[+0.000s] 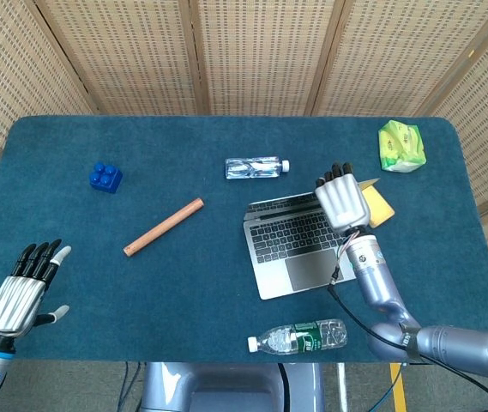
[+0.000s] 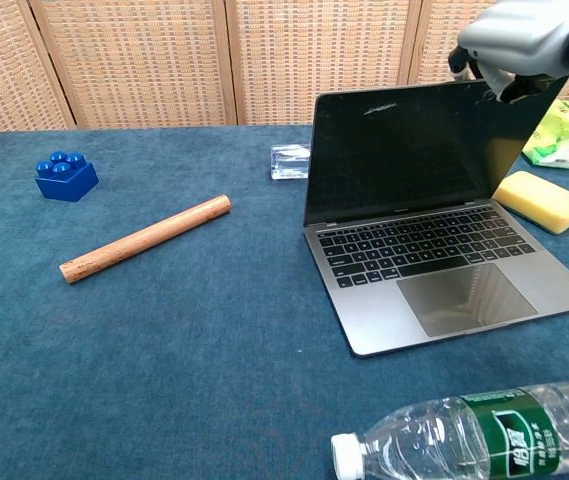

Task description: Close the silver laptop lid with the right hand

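The silver laptop [image 1: 291, 245] [image 2: 434, 265] stands open right of the table's middle, its dark screen [image 2: 404, 150] near upright. My right hand [image 1: 342, 199] [image 2: 519, 45] lies on the lid's top right corner, its fingers hooked over the top edge and behind the lid. It holds nothing else. My left hand [image 1: 22, 292] hovers over the table's near left corner with fingers spread and nothing in it; the chest view does not show it.
A yellow sponge [image 1: 381, 204] [image 2: 542, 200] lies just right of the laptop, a green packet [image 1: 400, 146] beyond it. A clear bottle [image 1: 256, 167] lies behind the lid, a green-labelled bottle [image 1: 299, 336] [image 2: 474, 435] in front. Further left are a wooden rod [image 1: 163, 227] and a blue brick [image 1: 105, 177].
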You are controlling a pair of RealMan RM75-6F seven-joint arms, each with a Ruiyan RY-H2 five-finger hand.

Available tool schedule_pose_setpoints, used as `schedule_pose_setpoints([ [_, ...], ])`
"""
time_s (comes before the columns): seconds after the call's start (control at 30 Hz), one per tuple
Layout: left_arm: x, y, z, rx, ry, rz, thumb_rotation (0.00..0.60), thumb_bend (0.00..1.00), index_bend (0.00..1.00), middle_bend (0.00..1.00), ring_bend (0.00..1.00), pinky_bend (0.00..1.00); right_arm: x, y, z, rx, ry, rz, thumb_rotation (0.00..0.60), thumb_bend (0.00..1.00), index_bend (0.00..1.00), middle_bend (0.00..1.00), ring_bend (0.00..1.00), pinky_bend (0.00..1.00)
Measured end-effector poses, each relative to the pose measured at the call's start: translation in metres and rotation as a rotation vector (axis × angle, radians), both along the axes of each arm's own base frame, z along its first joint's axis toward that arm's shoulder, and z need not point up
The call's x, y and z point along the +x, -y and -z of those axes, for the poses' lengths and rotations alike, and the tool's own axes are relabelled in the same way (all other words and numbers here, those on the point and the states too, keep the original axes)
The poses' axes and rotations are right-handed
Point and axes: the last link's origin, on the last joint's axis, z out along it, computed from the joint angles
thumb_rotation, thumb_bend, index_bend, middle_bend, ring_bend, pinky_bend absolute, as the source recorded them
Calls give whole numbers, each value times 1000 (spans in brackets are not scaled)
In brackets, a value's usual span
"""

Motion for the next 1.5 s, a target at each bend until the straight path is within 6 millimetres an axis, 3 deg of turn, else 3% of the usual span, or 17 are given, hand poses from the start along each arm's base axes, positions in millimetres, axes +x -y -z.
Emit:
schedule_pose_setpoints([
  [1.5, 8, 7, 7, -23, -15, 36, 600, 78, 0, 0, 0, 0, -102, -52, 0, 38, -9, 172, 600, 1000, 402, 405, 241, 273],
])
